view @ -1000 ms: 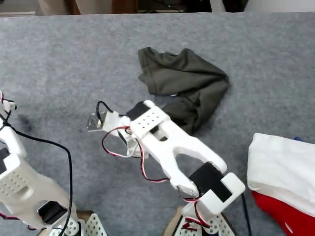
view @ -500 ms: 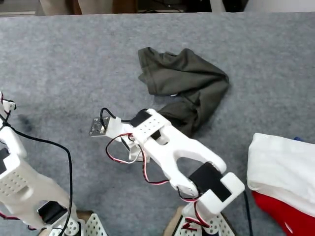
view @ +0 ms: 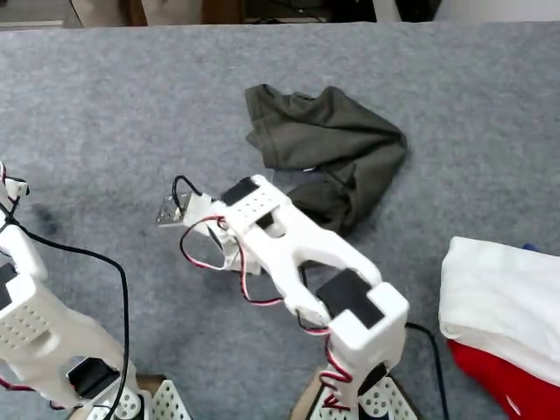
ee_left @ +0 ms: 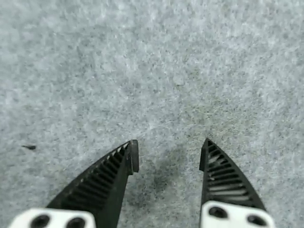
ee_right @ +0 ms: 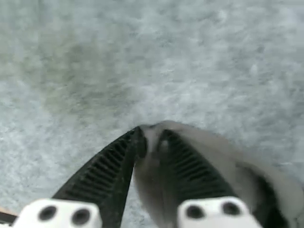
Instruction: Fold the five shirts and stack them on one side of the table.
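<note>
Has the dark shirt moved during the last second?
No. The dark shirt keeps the same outline and spot relative to the white shirt.

Three shirts can be counted for certain: one dark olive shirt (view: 328,144) crumpled near the middle, one white shirt (view: 503,293) at the edge, and one red shirt (view: 507,385) under the white one. One sliver of blue cloth (view: 528,248) peeks from behind the white shirt; whether it is a fourth shirt cannot be told. There are two arms, the left arm (view: 39,324) and the right arm (view: 297,249), each with one pair of jaws. One grey surface (view: 105,114) carries it all.
</note>
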You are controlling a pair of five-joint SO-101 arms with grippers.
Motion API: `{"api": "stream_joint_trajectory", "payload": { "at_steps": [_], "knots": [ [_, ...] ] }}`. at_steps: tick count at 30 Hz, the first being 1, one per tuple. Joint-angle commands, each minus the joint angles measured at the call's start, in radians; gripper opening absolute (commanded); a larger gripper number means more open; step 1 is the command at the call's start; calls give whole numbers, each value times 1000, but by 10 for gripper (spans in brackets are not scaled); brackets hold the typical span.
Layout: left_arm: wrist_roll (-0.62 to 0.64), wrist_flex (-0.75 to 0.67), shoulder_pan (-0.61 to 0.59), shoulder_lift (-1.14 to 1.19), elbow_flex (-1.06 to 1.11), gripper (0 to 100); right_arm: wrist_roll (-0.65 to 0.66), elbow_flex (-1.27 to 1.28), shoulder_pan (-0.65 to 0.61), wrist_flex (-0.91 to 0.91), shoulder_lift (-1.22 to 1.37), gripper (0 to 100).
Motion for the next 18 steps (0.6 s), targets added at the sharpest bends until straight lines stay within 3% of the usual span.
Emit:
{"api": "stream_joint_trajectory", "payload": {
  "at_steps": [1, 8, 14, 18],
  "knots": [
    [-5, -8, -6, -10, -49, 214, -44, -51, 2, 40, 53, 4],
    [-5, -9, -6, -10, -49, 214, -155, -170, 99, 63, 58, 4],
    [-5, -14, 9, -10, -49, 214, -313, -588, 209, 276, -42, 4],
    [-5, -14, 14, -12, -51, 214, -359, -895, 216, 293, -114, 4]
  ]
}}
